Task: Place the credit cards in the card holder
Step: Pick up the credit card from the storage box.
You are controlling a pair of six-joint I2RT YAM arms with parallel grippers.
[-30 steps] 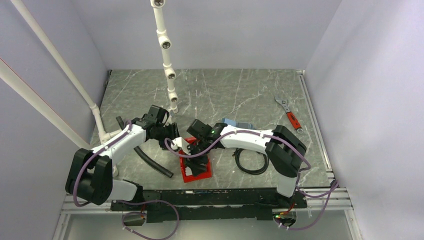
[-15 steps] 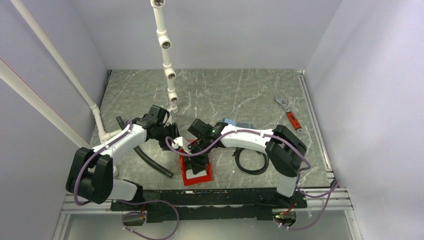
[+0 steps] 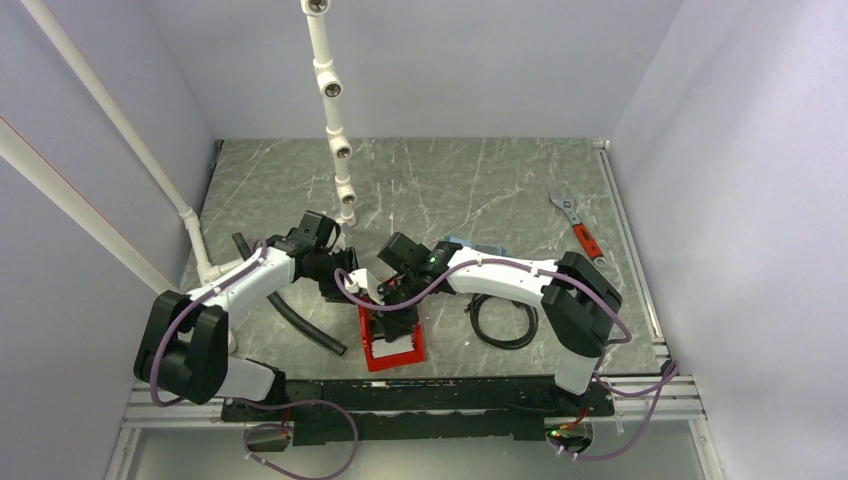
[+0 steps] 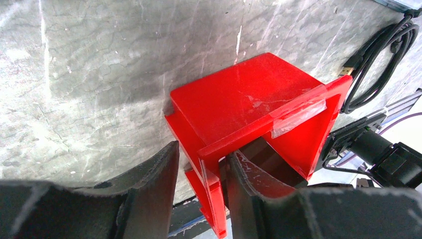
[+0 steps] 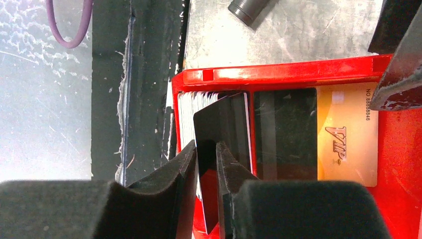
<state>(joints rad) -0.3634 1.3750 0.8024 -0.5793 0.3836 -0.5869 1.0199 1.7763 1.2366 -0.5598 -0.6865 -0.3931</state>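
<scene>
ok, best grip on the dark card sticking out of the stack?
Its protruding end, pinched across both faces, from the open top: the dark card stands on edge, proud of the whitish stack in the red bin, leaving only that end free.

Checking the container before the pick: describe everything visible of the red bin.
The red bin is glossy plastic, open-topped, with a divider and clear tape on its rim. It sits on the grey marbled table. The left hand grips one wall. One compartment holds a whitish card stack, the other a gold card; the right hand pinches a dark card inside.
</scene>
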